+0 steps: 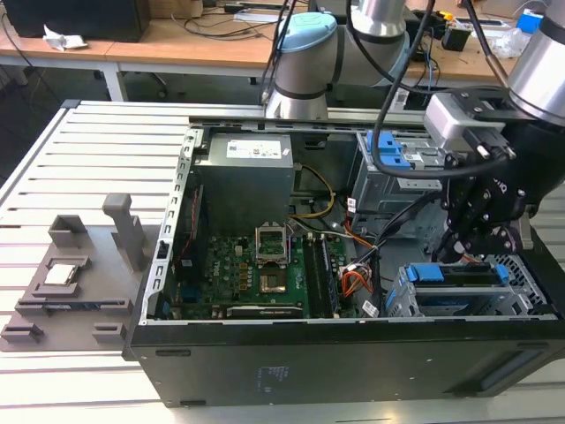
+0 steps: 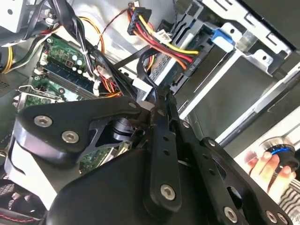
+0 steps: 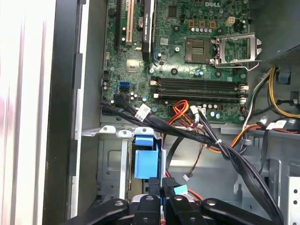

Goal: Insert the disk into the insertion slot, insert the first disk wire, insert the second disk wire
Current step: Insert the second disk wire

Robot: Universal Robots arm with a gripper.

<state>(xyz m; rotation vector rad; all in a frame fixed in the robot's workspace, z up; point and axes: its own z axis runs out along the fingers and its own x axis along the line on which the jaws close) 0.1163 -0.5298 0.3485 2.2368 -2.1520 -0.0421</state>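
The black linkage gripper (image 1: 472,238) is hanging inside the open black computer case (image 1: 265,371), jaws pressed together on a small dark plug. The blue-framed silver disk (image 1: 459,276) is sitting in the low grey perforated cage (image 1: 521,300) at the case's front corner. The limp red-yellow-black wire bundle (image 2: 161,44) looks best gripped by its rigid plug.

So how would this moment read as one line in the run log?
gripper: above the insertion slot | disk: seated in slot | first disk wire: held in gripper
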